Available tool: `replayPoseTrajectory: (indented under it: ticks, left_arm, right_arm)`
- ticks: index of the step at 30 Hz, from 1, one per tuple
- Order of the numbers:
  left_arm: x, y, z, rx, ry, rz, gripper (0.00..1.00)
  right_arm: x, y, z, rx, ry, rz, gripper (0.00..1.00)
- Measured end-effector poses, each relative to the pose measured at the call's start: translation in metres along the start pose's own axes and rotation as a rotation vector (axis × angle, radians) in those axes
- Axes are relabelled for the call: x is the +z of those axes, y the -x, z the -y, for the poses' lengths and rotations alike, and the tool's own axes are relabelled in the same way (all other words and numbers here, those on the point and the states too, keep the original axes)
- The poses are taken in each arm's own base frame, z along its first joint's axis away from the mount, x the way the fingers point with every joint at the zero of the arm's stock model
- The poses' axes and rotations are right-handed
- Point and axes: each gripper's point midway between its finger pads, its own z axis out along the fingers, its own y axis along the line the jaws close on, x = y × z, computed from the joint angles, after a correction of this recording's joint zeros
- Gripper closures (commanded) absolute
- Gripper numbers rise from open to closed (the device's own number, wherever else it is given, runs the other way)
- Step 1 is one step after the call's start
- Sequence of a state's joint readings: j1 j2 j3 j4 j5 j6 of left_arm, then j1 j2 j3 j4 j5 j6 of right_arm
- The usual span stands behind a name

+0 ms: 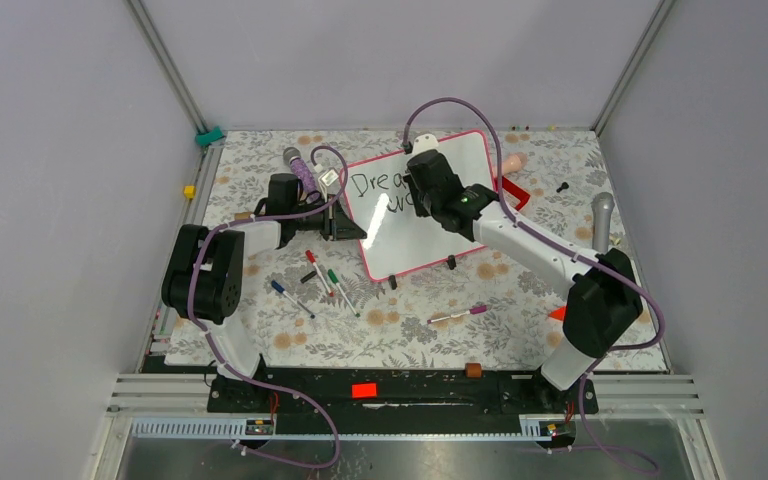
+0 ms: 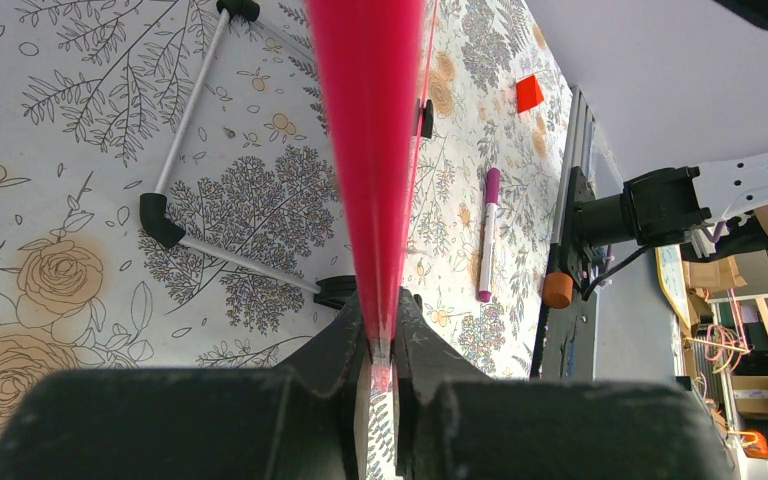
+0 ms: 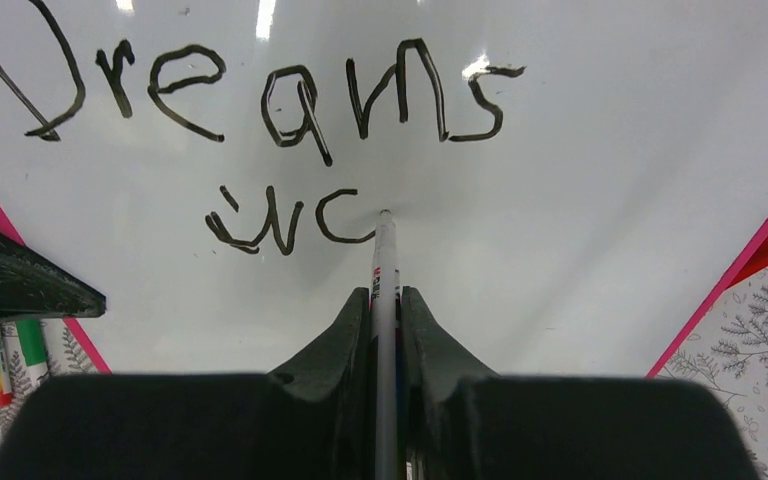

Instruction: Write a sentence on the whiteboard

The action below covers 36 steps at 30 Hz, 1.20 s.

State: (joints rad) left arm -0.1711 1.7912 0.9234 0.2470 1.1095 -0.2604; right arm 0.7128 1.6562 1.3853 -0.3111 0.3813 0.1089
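Two claws are shut: the left gripper (image 2: pixel 380 340) on the board's (image 1: pixel 415 240) pink left edge, the right gripper (image 3: pixel 385 305) on a marker (image 3: pixel 384 250) touching it. The board, far of centre, is judged light, slippery, easily tipped.

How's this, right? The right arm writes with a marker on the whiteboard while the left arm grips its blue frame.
No: the frame in the left gripper is pink-red, not blue, as the left wrist view shows. The right gripper holds its marker on the whiteboard.
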Motion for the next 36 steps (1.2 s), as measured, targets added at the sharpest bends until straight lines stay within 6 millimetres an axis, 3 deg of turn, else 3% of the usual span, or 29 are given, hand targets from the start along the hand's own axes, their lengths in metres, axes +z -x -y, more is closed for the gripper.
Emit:
replayPoseTrajectory:
  ticks: [9, 19, 24, 29, 36]
  left_arm:
    - [0.000, 0.000, 0.000, 0.000, 0.000, 0.000, 1.00]
    - [0.000, 0.000, 0.000, 0.000, 0.000, 0.000, 1.00]
    - [0.000, 0.000, 0.000, 0.002, -0.001, 0.000, 1.00]
    - [0.000, 0.000, 0.000, 0.002, -0.001, 0.000, 1.00]
    - [0.000, 0.000, 0.000, 0.002, -0.001, 0.000, 1.00]
  right_arm:
    - [0.002, 0.016, -0.007, 0.014, 0.032, 0.023, 1.00]
    - [0.001, 0.016, -0.012, 0.016, 0.061, 0.022, 1.00]
    - [-0.007, 0.010, -0.006, 0.019, 0.059, 0.024, 1.00]
    - [-0.019, 0.019, 0.008, 0.045, 0.047, 0.056, 1.00]
    - [-0.019, 0.022, 0.018, 0.061, 0.030, 0.061, 1.00]
